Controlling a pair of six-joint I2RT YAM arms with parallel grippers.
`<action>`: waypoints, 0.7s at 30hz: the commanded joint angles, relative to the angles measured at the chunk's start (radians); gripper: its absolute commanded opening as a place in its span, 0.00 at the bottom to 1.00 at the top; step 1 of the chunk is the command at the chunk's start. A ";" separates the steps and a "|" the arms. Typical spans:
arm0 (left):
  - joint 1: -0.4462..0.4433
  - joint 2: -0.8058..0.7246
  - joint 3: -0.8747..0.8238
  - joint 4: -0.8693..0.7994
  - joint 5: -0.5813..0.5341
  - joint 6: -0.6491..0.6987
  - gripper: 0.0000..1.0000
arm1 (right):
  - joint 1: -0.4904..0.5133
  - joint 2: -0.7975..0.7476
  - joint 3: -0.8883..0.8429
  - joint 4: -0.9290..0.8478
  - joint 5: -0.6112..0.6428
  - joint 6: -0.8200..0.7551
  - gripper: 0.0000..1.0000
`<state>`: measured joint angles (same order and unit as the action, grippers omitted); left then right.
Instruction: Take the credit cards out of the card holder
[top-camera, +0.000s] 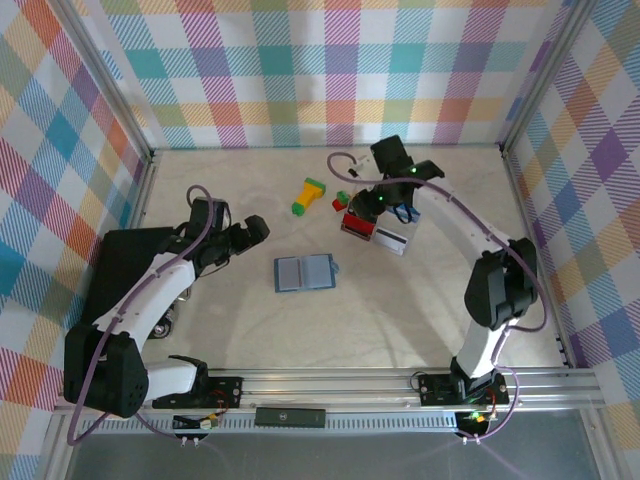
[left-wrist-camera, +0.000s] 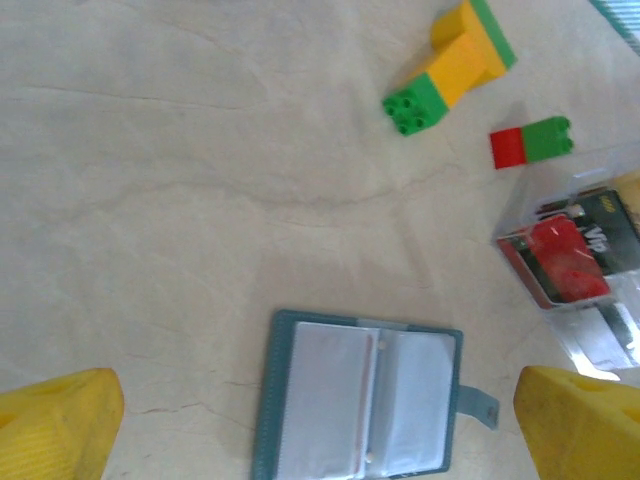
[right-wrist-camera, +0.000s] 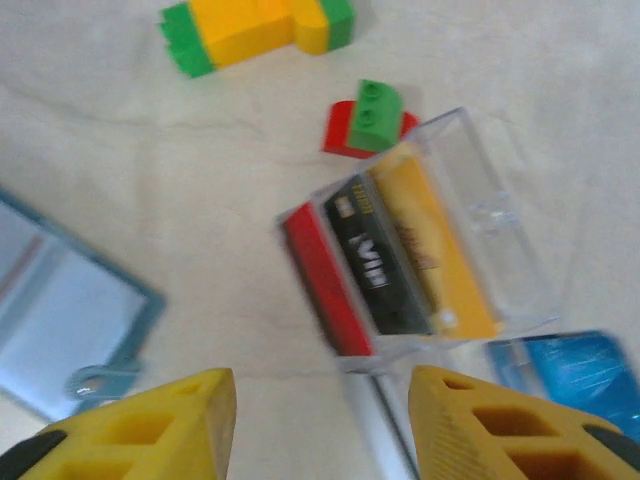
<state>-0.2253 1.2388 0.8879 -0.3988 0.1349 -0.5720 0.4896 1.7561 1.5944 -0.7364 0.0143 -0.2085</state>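
Left end effector (top-camera: 250, 232): jaws fully apart, empty, just left of the card holder (top-camera: 305, 271). The card holder lies open and flat at the centre of the table (top-camera: 250, 330). To its right, a clear case (right-wrist-camera: 480, 190) contains the red card (right-wrist-camera: 325, 280) and the yellow-and-black card (right-wrist-camera: 400, 250); the blue card (right-wrist-camera: 565, 375) lies beside the case. Right end effector (right-wrist-camera: 320, 425): above the case, jaws parted, holding nothing.
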 joint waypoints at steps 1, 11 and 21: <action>0.018 -0.055 -0.013 -0.056 -0.043 -0.025 1.00 | 0.091 -0.054 -0.097 0.093 -0.015 0.233 0.50; 0.108 -0.126 -0.017 -0.153 -0.001 -0.022 1.00 | 0.365 -0.008 -0.174 0.152 0.103 0.677 0.61; 0.194 -0.131 0.029 -0.205 0.118 -0.001 1.00 | 0.490 0.187 -0.076 0.138 0.177 0.852 0.63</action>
<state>-0.0566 1.1233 0.8974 -0.5743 0.2020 -0.5831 0.9829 1.9263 1.4742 -0.5968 0.1501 0.5674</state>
